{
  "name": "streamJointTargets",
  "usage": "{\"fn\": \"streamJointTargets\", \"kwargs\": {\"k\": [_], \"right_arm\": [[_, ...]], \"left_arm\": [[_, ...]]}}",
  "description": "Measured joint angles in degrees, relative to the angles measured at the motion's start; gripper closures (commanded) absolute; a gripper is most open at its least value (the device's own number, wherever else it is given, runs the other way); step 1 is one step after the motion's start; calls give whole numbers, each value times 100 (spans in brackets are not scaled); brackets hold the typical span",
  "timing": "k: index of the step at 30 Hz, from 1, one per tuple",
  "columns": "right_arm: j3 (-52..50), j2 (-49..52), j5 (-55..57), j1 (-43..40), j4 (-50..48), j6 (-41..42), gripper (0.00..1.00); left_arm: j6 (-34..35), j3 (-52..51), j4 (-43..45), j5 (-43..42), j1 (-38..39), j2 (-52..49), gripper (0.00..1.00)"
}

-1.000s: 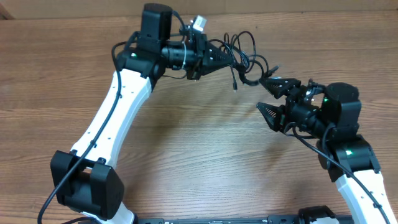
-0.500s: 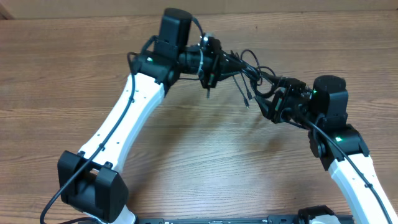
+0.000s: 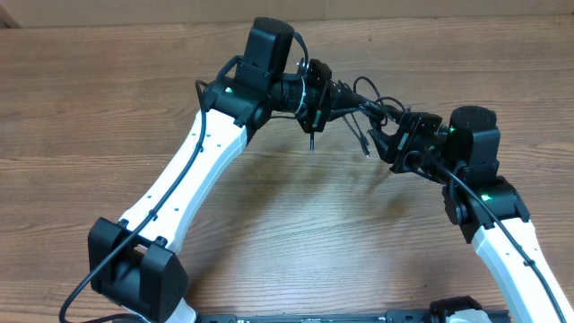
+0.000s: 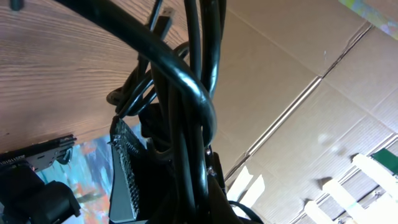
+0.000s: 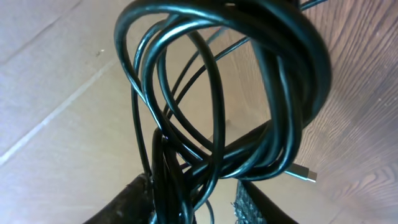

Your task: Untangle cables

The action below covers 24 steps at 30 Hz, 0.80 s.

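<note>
Black glossy cables coil in tangled rounded loops.

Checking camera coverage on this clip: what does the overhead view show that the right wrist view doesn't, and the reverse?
Only overhead: both arms, with the left gripper and right gripper meeting at the cables above the table. Only right wrist: the individual loops crossing up close, running down between its fingers. Both: the tangled bundle held off the wood, with a plug tip hanging free.
</note>
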<state>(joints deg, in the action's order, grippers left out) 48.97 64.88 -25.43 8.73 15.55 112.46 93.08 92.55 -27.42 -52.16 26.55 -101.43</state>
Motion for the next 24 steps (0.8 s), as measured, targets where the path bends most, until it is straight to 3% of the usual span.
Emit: {"fn": "streamJointTargets", "kwargs": {"k": [5, 6, 7, 24], "right_arm": [[0, 0, 63, 4, -33, 13, 73], [0, 0, 79, 4, -52, 13, 81], [0, 0, 85, 4, -55, 4, 96], [0, 0, 72, 50, -133, 15, 96]], "left_arm": [[7, 0, -133, 13, 0, 0, 96], [9, 2, -175, 17, 0, 0, 96], [22, 2, -197, 20, 0, 0, 96], [68, 2, -278, -59, -179, 0, 96]]}}
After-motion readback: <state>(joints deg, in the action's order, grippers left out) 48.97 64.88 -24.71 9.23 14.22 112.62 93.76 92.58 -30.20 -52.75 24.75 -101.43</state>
